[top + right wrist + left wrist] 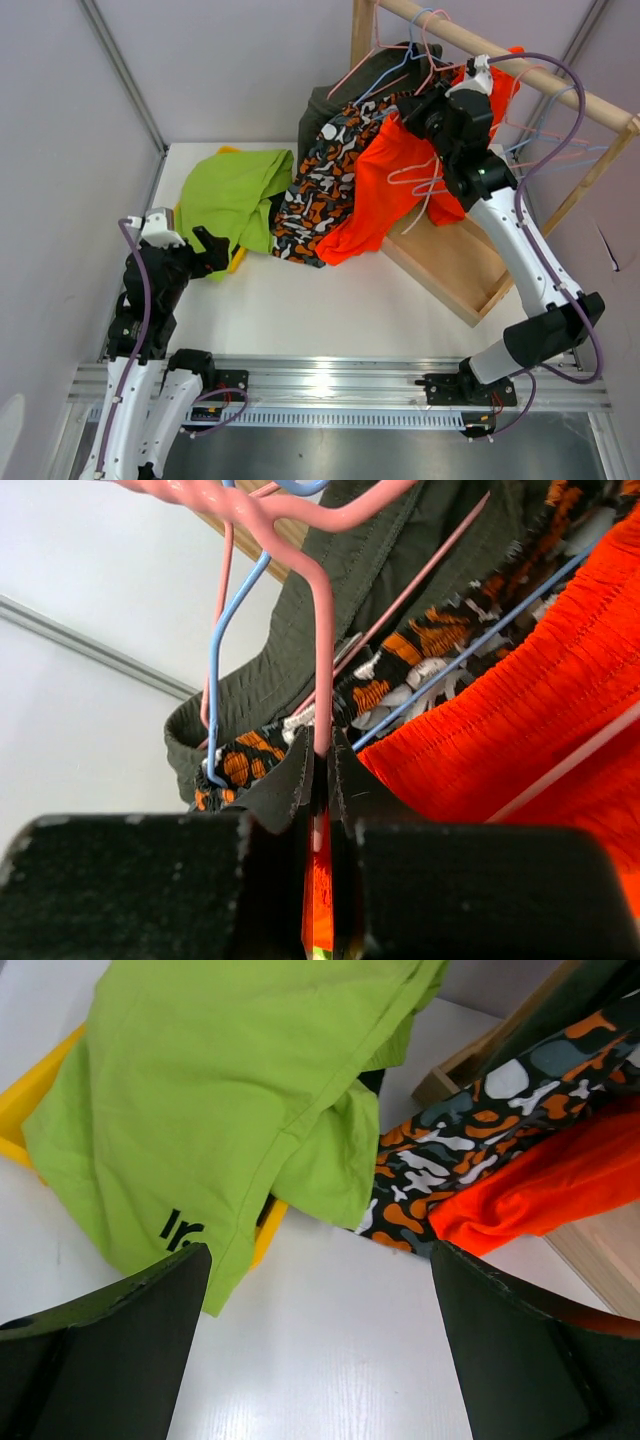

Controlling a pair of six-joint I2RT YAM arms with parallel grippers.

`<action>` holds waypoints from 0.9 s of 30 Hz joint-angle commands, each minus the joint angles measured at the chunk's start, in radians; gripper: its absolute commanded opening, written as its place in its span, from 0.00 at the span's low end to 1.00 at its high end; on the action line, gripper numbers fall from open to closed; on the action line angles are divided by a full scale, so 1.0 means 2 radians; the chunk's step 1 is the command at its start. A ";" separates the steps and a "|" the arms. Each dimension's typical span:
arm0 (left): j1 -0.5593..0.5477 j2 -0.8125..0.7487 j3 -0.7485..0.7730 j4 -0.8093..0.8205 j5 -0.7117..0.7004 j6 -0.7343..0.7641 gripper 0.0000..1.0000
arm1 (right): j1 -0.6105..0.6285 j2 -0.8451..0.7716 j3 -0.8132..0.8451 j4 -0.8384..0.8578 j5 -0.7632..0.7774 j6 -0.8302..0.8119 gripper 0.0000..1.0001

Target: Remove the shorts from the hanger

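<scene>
Bright orange shorts [385, 190], camouflage shorts [325, 175] and dark olive shorts [335, 100] hang from wire hangers on a wooden rail [510, 62] and drape to the table. Lime green shorts [235, 195] lie on the table at left. Navy shorts are out of view. My right gripper [415, 112] is up at the rail, shut on a pink hanger wire [322, 660], with the orange shorts [540, 680] beside its fingers. My left gripper [320, 1340] is open and empty, well above the bare table, just in front of the green shorts [220, 1090].
A yellow object [30, 1100] lies under the green shorts. The wooden rack's base tray [455, 265] lies at right on the table. Blue and pink hangers [415, 50] crowd the rail. Grey walls enclose the table at the back and on both sides.
</scene>
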 commanded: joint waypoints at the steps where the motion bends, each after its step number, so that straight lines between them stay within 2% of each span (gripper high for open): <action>1: -0.012 0.000 0.020 0.038 0.051 0.007 0.98 | 0.007 -0.064 -0.008 0.018 0.009 -0.011 0.00; 5: -0.048 0.020 0.059 0.103 0.131 -0.003 0.99 | 0.018 -0.111 -0.028 0.017 0.008 0.002 0.00; 9: -0.104 0.065 0.101 0.206 0.210 0.006 0.99 | 0.034 -0.149 -0.027 0.007 0.002 0.027 0.00; 10: -0.113 0.075 0.106 0.252 0.254 0.009 0.99 | 0.038 -0.152 -0.025 0.005 0.000 0.033 0.00; 12: -0.139 0.113 0.124 0.299 0.281 0.008 0.99 | 0.049 -0.157 -0.021 0.002 -0.002 0.051 0.00; 17: -0.199 0.180 0.135 0.416 0.311 -0.021 0.99 | 0.077 -0.147 -0.001 -0.006 -0.020 0.085 0.00; 23: -0.274 0.249 0.150 0.450 0.289 -0.004 0.99 | 0.102 -0.145 0.002 0.006 -0.025 0.127 0.00; 27: -0.292 0.277 0.146 0.469 0.283 -0.006 0.99 | 0.117 -0.147 0.003 0.007 -0.020 0.139 0.00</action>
